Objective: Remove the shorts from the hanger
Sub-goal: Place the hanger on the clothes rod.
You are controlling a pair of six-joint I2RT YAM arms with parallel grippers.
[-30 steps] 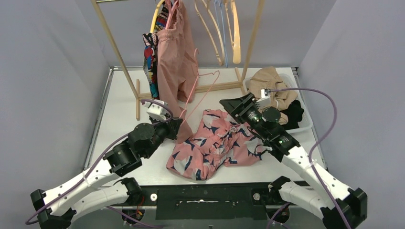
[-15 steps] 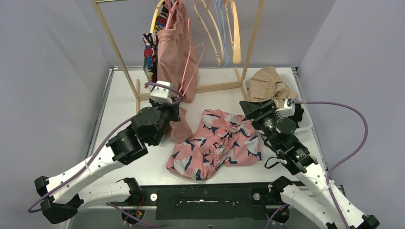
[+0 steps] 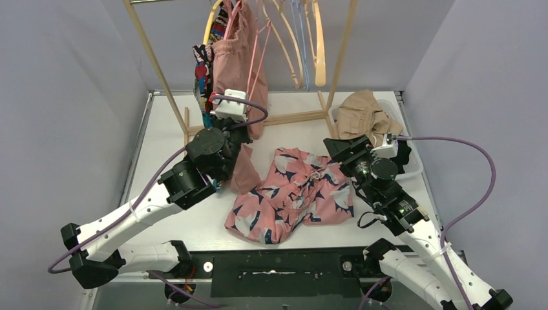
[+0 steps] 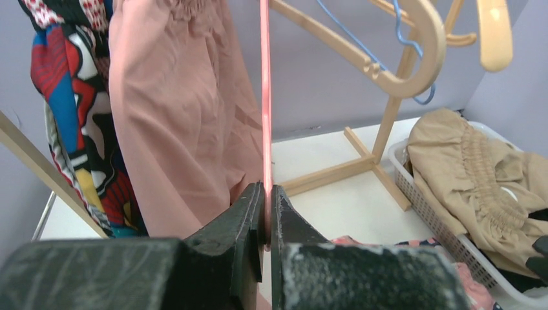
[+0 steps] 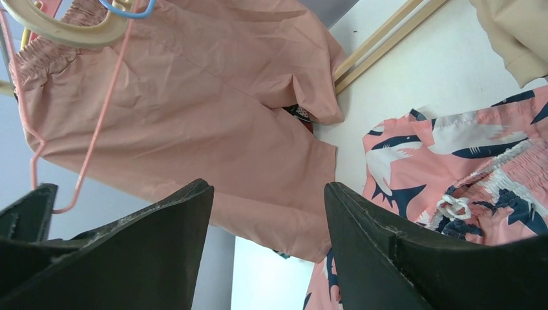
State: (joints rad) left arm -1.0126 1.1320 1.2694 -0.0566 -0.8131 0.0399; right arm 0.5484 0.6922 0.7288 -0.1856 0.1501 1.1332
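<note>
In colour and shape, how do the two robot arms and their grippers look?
The left arm and right arm have white links with round black joints. A purple cable runs along each. The left gripper and right gripper have black, wedge-shaped fingers.

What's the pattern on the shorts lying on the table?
Pink fabric shorts printed with navy-and-white sharks; clearest in the right wrist view.

The plain dusty pink shorts (image 3: 234,77) hang from the rack (image 3: 158,64), the comic-print pair (image 3: 204,81) just behind. Beside them, the pink wire hanger (image 4: 264,97) is nipped in my left pincer (image 4: 266,200). The pink printed shorts (image 3: 291,194) lie crumpled on the table (image 3: 168,148).
</note>
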